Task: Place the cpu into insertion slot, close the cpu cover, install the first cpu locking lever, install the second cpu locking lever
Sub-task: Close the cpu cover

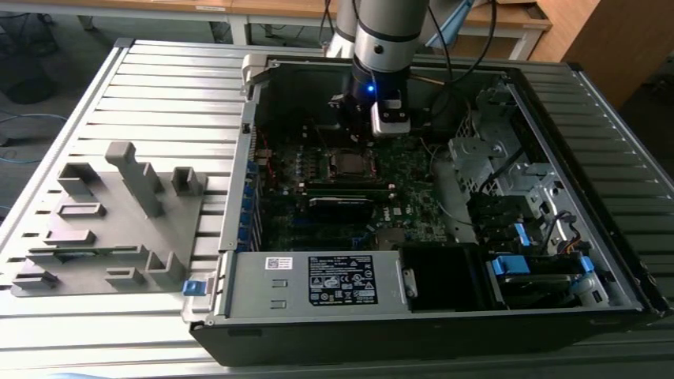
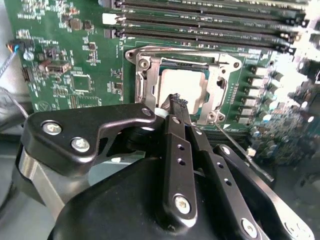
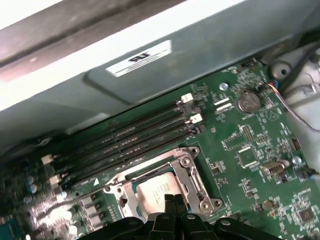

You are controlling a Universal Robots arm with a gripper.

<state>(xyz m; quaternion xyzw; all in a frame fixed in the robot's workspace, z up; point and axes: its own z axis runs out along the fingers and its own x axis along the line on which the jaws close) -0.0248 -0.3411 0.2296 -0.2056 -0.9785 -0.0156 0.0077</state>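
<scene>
The arm (image 1: 390,39) stands straight up and down. It reaches down into an open computer box (image 1: 240,197) that lies on the slatted counter (image 1: 158,87).

The tool (image 2: 177,102) points down at the green board (image 2: 75,60). Its two fingers (image 2: 175,145) are pressed together, side by side, and nothing is held between them.

The cpu (image 2: 182,82) is already lying flat in the slot (image 1: 348,163). The cover (image 2: 217,82) is down over it, so the pale top of the cpu shows through the square hole in the middle. Both wrist views show it this way.

The tip of the tool is right at the edge of the cover, on the side away from the long black memory slots (image 3: 125,140). It looks like it is touching the rim or just above it, but I cannot tell which. So the cpu lies just past the tip, towards those memory slots.

A thin metal rod (image 2: 245,155) runs out slantwise from one corner of the slot, close beside the fingers. I think it is one of the locking levers and that it is not yet hooked down.
</scene>
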